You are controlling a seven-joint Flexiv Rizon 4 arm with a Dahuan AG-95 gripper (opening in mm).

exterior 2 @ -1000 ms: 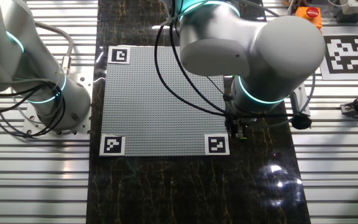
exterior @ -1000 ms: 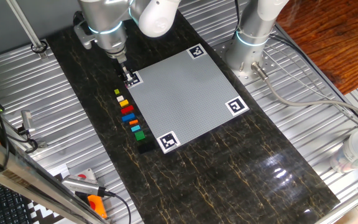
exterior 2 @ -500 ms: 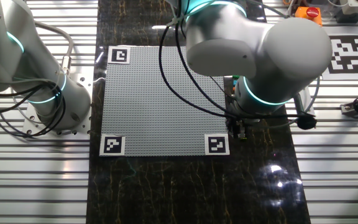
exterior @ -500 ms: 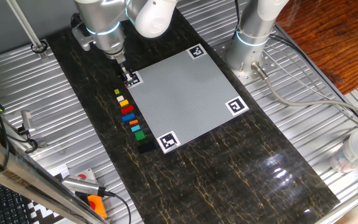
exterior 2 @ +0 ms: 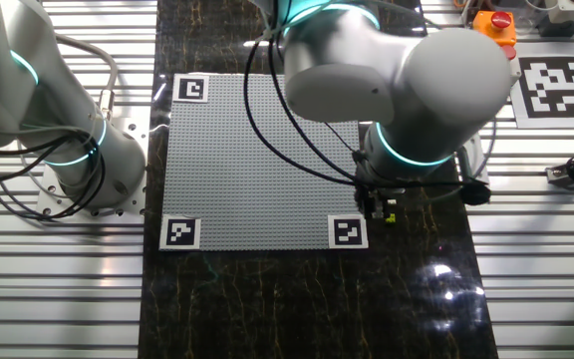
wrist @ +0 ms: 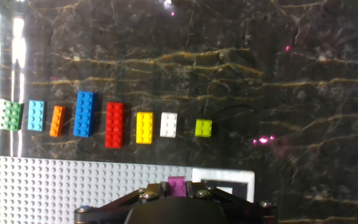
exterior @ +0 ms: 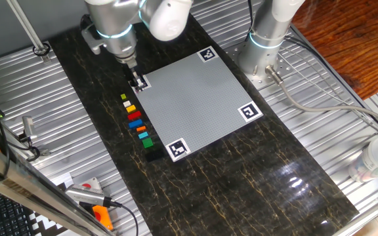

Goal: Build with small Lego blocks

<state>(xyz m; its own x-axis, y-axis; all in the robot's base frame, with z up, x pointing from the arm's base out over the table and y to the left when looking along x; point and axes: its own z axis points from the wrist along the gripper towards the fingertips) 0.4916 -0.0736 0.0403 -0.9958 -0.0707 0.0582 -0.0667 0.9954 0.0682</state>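
My gripper (wrist: 176, 186) is shut on a pink small Lego block (wrist: 176, 185), held between the jaws over the corner tag (wrist: 229, 183) of the grey studded plate (wrist: 55, 186). In one fixed view the gripper (exterior: 138, 83) hangs at the plate's far-left corner; the other fixed view shows it too (exterior 2: 378, 208). Loose blocks lie in a row on the dark table: green (wrist: 9, 115), light blue (wrist: 36, 115), orange (wrist: 57, 121), blue (wrist: 84, 114), red (wrist: 114, 125), yellow (wrist: 144, 127), white (wrist: 168, 124), olive (wrist: 203, 128). The row (exterior: 136, 121) runs along the plate's edge.
The grey plate (exterior: 195, 98) has black-and-white tags at its corners (exterior: 178, 149). A second robot base (exterior: 264, 46) stands behind the plate. Ribbed metal surfaces flank the dark table. An orange emergency-stop box (exterior: 100, 215) lies at the front left.
The arm has shifted slightly sideways at the plate's corner. In the other fixed view the olive block beside the gripper shows more. The row of blocks has not moved.
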